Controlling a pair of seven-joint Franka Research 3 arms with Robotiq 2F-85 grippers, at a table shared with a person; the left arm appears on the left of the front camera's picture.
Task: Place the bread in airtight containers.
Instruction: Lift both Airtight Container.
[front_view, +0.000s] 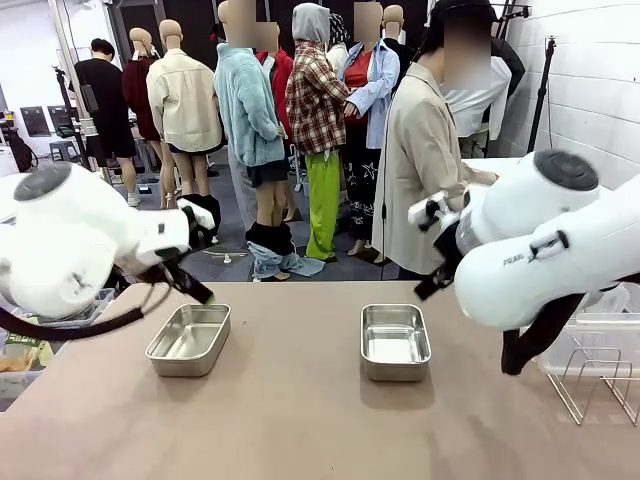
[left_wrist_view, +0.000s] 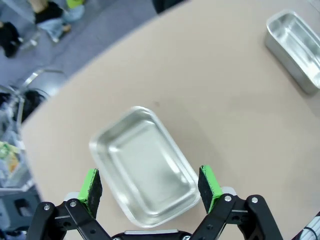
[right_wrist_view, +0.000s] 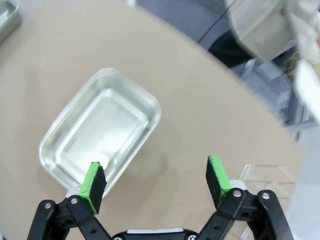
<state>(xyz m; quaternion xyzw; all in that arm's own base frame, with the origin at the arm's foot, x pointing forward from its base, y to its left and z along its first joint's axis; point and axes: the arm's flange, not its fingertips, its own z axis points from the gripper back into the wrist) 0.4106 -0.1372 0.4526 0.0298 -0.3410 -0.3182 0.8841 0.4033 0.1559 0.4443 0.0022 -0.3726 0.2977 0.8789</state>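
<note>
Two empty steel airtight containers stand open on the brown table, the left tin (front_view: 189, 339) and the right tin (front_view: 395, 342). My left gripper (left_wrist_view: 150, 185) hangs open above the left tin (left_wrist_view: 145, 165), whose near end lies between the green pads (left_wrist_view: 91, 186). Open as well, my right gripper (right_wrist_view: 156, 181) hovers just beside the right tin (right_wrist_view: 100, 132). Nothing sits between either pair of fingers. The bread is out of view.
A person in a beige coat (front_view: 420, 170) stands at the far side of the table. A wire rack (front_view: 590, 375) and a clear plastic box (front_view: 610, 330) sit at the right edge. Bins with clutter (front_view: 30, 350) stand off the left edge.
</note>
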